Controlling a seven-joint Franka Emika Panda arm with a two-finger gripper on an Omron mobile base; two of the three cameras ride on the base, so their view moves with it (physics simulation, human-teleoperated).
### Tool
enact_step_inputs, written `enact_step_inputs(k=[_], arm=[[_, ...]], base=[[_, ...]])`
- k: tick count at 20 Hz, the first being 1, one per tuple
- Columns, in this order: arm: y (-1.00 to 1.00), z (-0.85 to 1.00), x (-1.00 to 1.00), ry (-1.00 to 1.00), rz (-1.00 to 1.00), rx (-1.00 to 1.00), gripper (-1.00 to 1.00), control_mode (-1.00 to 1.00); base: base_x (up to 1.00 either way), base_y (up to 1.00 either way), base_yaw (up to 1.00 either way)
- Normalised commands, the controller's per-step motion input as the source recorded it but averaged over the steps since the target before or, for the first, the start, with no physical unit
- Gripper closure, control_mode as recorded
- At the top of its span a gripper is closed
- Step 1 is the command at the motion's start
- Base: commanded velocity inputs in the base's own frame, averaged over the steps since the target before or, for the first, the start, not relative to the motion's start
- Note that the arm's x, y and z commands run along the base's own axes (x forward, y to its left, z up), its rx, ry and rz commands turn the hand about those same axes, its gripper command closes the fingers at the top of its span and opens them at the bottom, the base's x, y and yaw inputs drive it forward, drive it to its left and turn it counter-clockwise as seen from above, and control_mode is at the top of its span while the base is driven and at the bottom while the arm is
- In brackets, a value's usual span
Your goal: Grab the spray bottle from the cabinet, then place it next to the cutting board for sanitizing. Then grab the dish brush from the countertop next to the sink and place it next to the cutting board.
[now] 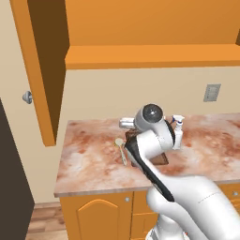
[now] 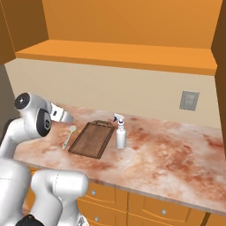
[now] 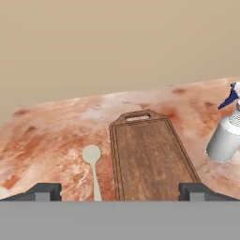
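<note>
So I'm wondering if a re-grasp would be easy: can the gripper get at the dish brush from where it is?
Probably yes. The open, empty gripper hangs well away from the dish brush, which lies flat on the countertop beside the cutting board, nothing covering it.

A white arm with dark joints rises from the base, bends at a rounded elbow and reaches forward. Its hand [image 3: 120,191] is level, empty, with both dark fingertips [image 3: 44,191] spread wide apart.
</note>
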Motion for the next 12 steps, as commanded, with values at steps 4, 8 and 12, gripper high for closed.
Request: enact_step_inputs(k=[4, 8, 12], arm=[[-0.50, 1.00, -0.67, 0.00, 0.00, 0.00, -1.00, -1.00], [-0.52, 0.81, -0.71, 0.00, 0.00, 0.00, -1.00, -1.00], [-0.54, 0.51, -0.85, 0.00, 0.00, 0.00, -1.00, -1.00]], base=[[0.00, 0.00, 0.00], [0.00, 0.00, 0.00], [0.00, 0.00, 0.00]])
